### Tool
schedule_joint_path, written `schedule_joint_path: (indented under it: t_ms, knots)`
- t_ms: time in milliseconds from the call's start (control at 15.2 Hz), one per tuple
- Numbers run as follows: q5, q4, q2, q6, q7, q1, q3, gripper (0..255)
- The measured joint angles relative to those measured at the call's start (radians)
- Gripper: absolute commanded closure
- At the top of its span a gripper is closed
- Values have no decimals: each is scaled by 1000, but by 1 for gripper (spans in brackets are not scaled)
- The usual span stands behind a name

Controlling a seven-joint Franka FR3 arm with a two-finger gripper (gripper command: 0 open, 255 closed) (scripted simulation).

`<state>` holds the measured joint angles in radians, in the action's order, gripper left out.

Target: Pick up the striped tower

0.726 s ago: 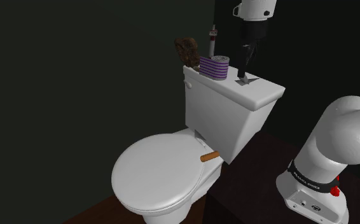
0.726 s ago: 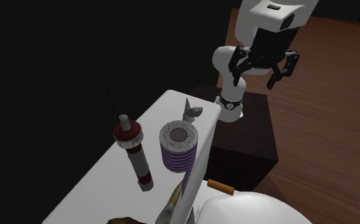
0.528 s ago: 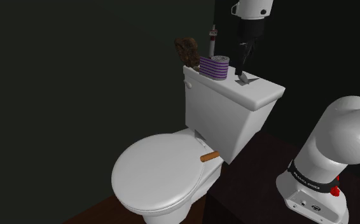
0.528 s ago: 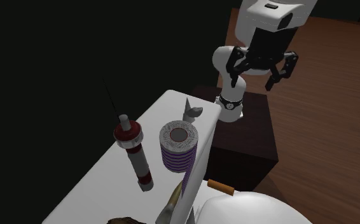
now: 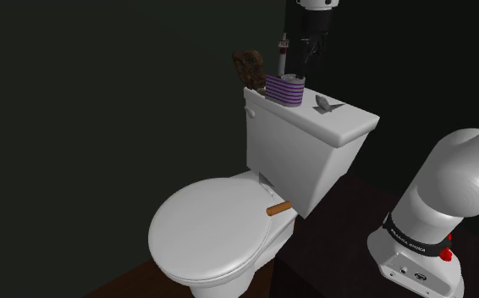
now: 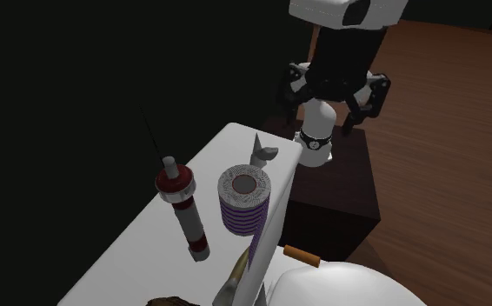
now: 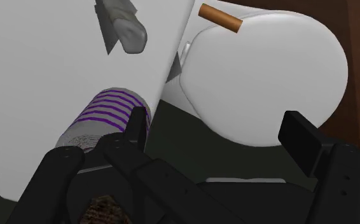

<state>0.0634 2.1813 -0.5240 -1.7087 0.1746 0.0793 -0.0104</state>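
Toilet [image 5: 221,229]: white tank lid [image 6: 140,252] carries clutter. Gripper [image 6: 321,115] hangs above tank, fingers spread, empty. Red-and-white striped tower [image 6: 188,217] stands upright near lid's back edge, beside purple-striped can [image 6: 243,202]. We judge approach step. Next: centre over tower, descend, close.

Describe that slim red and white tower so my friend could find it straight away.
Start at the flat white toilet tank lid. Towards its back edge, by the dark wall, stands a slim tower banded red and white, with a red cap and a thin dark spike on top. Its neighbour, a purple-striped cylinder, is squatter and wider.
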Motion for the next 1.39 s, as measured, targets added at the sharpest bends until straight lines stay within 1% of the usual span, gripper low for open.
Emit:
schedule_joint_path:
  t_ms: [396,594,924,1254,1386]
  knots:
    - [17,-192,183,-41,20,31,-42,0]
    - [17,-306,269,-39,30,45,-62,0]
    - [7,-518,425,-24,47,67,-94,0]
    - [-18,-773,589,29,72,96,-125,0]
    - [-21,-778,605,13,73,99,-128,0]
